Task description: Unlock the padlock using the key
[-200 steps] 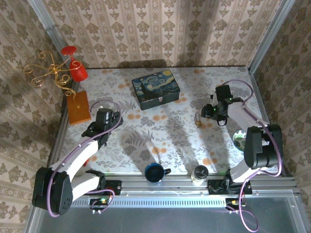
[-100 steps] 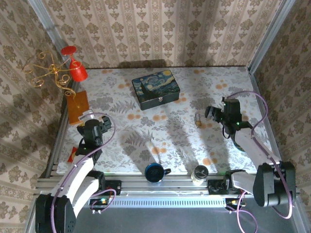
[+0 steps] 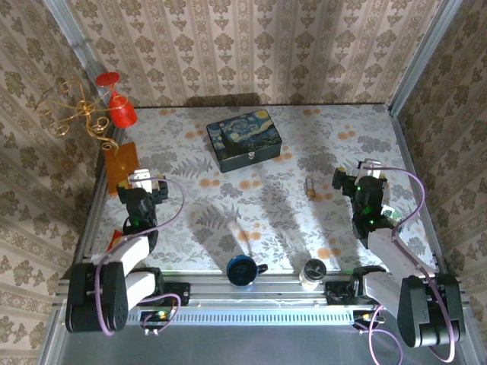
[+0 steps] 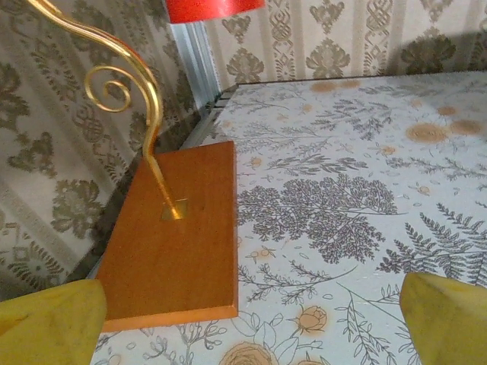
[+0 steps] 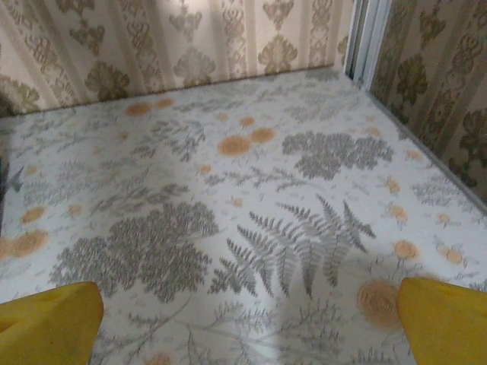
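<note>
The padlock, tiny and brassy with a thin shackle, lies on the floral tablecloth right of centre. The key is too small to make out; I cannot tell whether it sits in the lock. My right gripper hangs to the right of the padlock, apart from it. In the right wrist view it is open, its yellow fingertips wide over bare cloth. My left gripper is at the table's left side, far from the padlock. It is open and empty beside the wooden base.
A painted tin stands at the back centre. A gold wire stand on its wooden base and a red glass occupy the back left. A blue cup and a small jar sit at the near edge.
The right gripper has opened and drawn back to the right, away from the padlock. The left arm has moved left toward the wooden base. The padlock stays put.
</note>
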Tool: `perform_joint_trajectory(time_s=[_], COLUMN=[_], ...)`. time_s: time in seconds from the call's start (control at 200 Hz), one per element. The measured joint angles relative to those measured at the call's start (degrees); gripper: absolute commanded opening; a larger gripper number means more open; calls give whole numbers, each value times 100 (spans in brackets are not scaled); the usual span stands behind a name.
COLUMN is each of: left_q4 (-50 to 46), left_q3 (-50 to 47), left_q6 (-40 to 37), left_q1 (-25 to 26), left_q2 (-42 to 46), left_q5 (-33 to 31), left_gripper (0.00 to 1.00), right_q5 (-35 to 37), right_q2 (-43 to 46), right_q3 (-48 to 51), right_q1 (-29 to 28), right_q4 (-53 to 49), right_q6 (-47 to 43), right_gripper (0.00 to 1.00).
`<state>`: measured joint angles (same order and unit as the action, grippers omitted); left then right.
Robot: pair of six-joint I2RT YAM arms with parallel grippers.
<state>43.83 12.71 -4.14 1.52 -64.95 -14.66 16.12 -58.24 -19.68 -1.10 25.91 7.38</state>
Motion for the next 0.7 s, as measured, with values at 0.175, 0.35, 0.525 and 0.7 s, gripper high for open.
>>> perform_joint_trajectory(time_s=[0.175,0.35,0.525,0.7], left_q4=[76,730,1486,2133], left_q3=[7,-79,-142,-4], left_q6=[-66,-24,116,122], left_q1=[-249,-476,-494,-501], left_q2=[-208,-592,-1384,-2518], left_q5=[505,1158,1871,2299], left_gripper=[100,100,100,100], right_q5=[-162,-435,-640,-811], right_q2=[-509,-1069,-1126,-1123], right_q3=[234,251,262,306], right_q1=[98,201,203,214], right_q4=[962,1528,1810,1941], right_q6=[-129,-118,-122,-122], right_gripper=[100,100,100,100])
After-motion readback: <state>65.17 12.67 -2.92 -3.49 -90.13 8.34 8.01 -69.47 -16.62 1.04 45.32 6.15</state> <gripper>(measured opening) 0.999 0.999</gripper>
